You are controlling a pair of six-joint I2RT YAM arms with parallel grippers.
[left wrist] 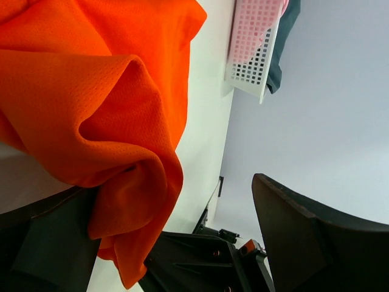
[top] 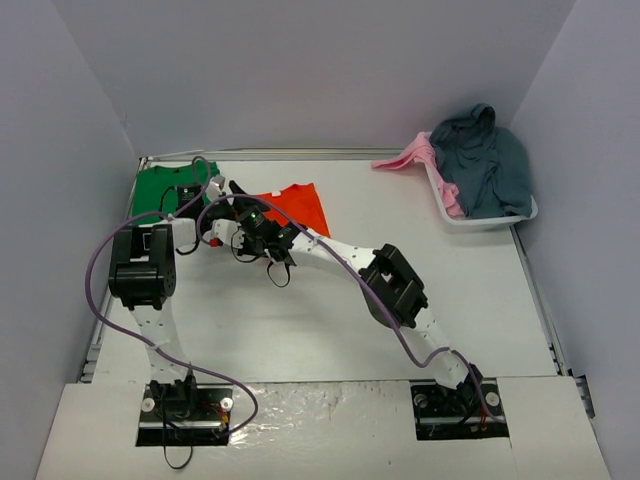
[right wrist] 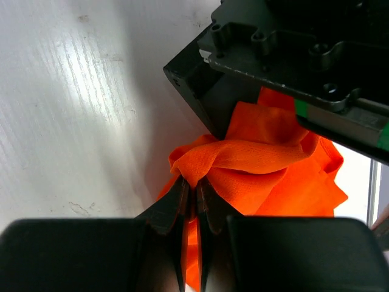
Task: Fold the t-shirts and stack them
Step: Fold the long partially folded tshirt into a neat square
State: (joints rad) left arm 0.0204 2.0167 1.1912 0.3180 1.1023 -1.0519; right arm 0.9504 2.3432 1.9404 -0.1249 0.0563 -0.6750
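Green t-shirt (top: 160,190): lies flat at the far left corner of the table (top: 330,330), touched by neither of my claws.
My left claw (left wrist: 170,188): jaws stand wide apart, gripping nothing. A bunched fold of the orange t-shirt (top: 298,205) hangs in the gap and drapes against one finger (left wrist: 48,243); the other finger (left wrist: 304,237) is clear of the cloth.
My right claw (right wrist: 193,188): jaws pressed narrow, pinching a gathered ridge of the orange cloth between the fingertips, just above the tabletop. The dark body of my left claw sits close above the pinch.
Orange t-shirt: toward the far left of the table, just right of the green one. Its near-left part is crumpled up where my two claws meet, and the rest spreads flat towards the back.
Basket (top: 470,218): white, at the far right edge, well apart from both claws.
In the basket: a dark teal garment (top: 490,160) heaped up, and a pink garment (top: 408,156) spilling over the left rim.
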